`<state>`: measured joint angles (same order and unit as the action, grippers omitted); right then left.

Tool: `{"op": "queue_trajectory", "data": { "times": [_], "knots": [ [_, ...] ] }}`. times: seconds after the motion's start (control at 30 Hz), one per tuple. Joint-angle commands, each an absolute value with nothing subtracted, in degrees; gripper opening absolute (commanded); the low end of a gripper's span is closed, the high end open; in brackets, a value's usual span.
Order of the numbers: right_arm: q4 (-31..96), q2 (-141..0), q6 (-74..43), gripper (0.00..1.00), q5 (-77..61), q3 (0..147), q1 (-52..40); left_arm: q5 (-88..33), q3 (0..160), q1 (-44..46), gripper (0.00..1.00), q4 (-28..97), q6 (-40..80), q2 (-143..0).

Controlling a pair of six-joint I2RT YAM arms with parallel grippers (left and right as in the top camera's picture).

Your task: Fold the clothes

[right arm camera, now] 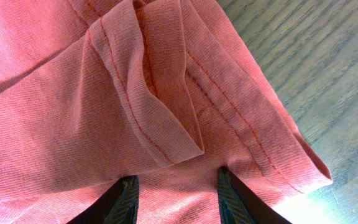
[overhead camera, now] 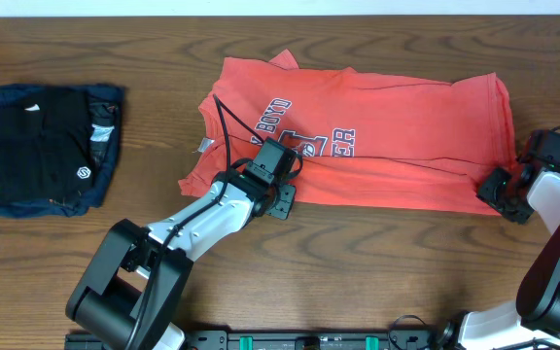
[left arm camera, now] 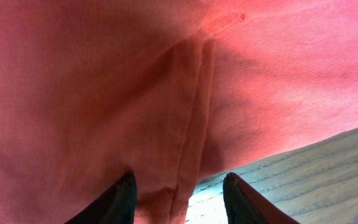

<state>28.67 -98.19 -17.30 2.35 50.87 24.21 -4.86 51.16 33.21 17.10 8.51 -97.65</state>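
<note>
Coral-red T-shirt (left arm camera: 104, 81) fills most of my frame, a seam running down its middle. Its hem hangs between my left gripper's (left arm camera: 179, 182) parted fingers at bottom centre. Wooden table (left arm camera: 328, 171) shows lower right.
</note>
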Motion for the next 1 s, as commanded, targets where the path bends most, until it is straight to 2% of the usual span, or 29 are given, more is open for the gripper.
{"op": "queue_trajectory", "data": {
  "times": [0.0, 0.23, 0.37, 0.7, 0.83, 0.97],
  "knots": [
    [29.4, -98.6, -16.7, 0.40, 4.3, 49.4, 24.0, -3.4, 51.4, 33.3, 0.43, 17.5, 7.5, -98.1],
    [29.4, -98.6, -16.7, 0.40, 4.2, 49.4, 24.0, -3.6, 51.0, 33.3, 0.42, 17.8, 7.5, -98.1],
    [29.4, -98.6, -16.7, 0.40, 4.2, 49.4, 24.0, -3.6, 50.8, 33.3, 0.36, 17.9, 7.5, -98.1],
    [29.4, -98.6, -16.7, 0.40, 4.0, 49.4, 24.0, -3.6, 50.0, 33.3, 0.36, 19.0, 7.5, -99.0],
    [29.4, -98.6, -16.7, 0.40, 4.0, 49.4, 24.0, -3.5, 50.0, 33.3, 0.25, 19.8, 7.5, -99.0],
    [29.6, -98.6, -16.7, 0.40, 4.0, 49.4, 24.0, -3.1, 50.0, 33.2, 0.06, 19.8, 7.5, -99.0]
  ]
}}
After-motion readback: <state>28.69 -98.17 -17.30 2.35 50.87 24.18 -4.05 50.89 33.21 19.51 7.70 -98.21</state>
